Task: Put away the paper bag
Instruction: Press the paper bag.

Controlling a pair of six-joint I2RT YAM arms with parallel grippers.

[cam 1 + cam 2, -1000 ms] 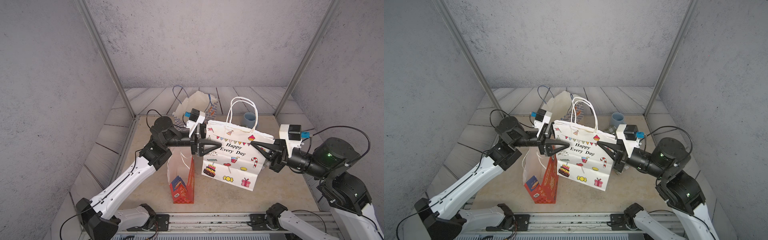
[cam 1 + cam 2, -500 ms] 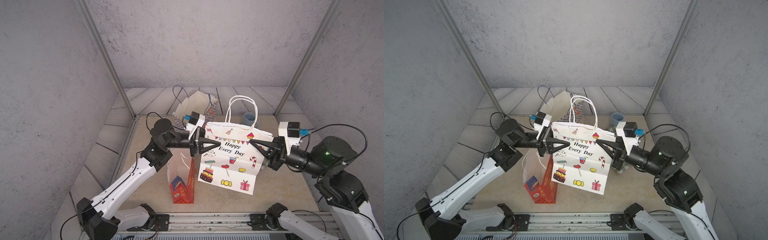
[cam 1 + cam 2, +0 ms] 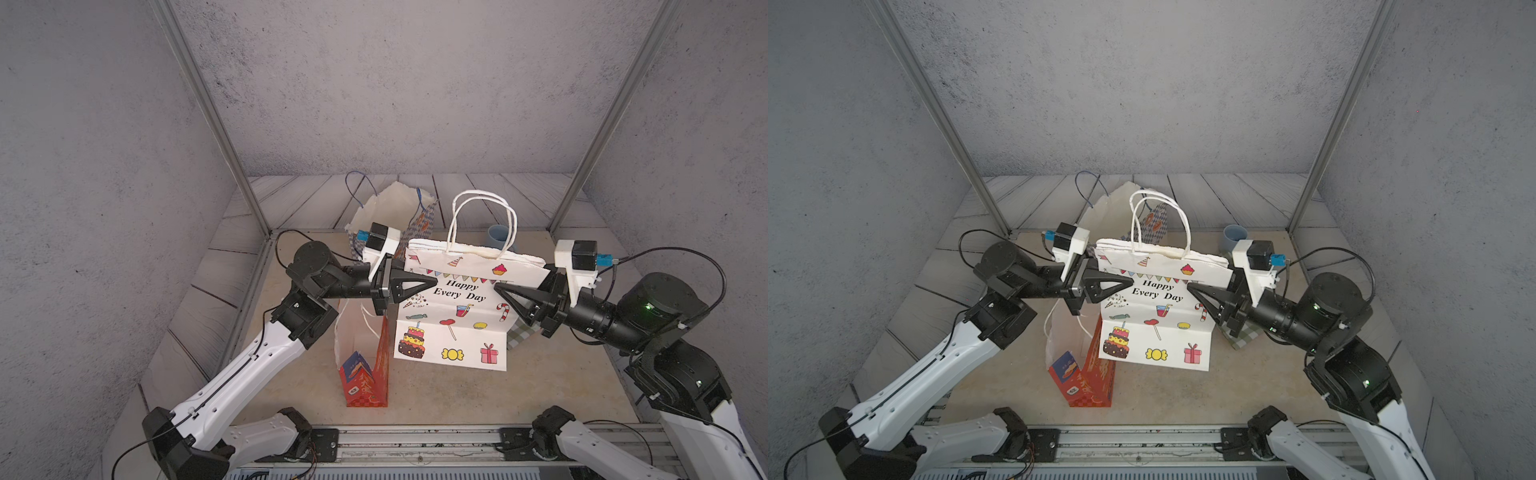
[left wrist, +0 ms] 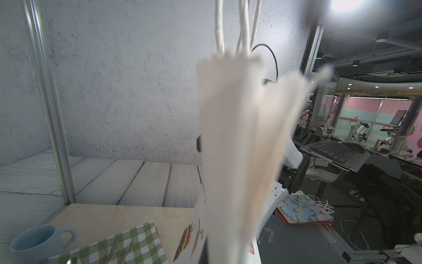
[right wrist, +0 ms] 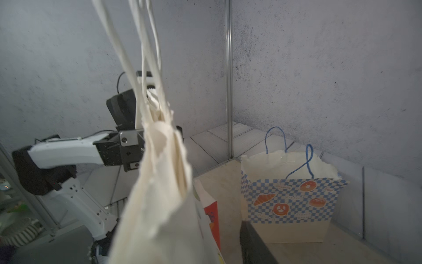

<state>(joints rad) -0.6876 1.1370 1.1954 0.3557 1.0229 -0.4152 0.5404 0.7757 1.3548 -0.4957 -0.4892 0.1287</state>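
Bag position: you will find the flat white paper bag [image 3: 457, 328] printed "Happy Every Day" hanging at mid-table, handles up, just right of the upright red paper bag [image 3: 365, 374]. The left gripper [image 3: 432, 283] is clamped on the bag's upper left edge. The right gripper [image 3: 498, 289] sits at the upper right edge with jaws parted; in the right wrist view its finger [image 5: 253, 240] stands clear of the paper. A blue-checked paper bag [image 3: 395, 208] stands at the far side.
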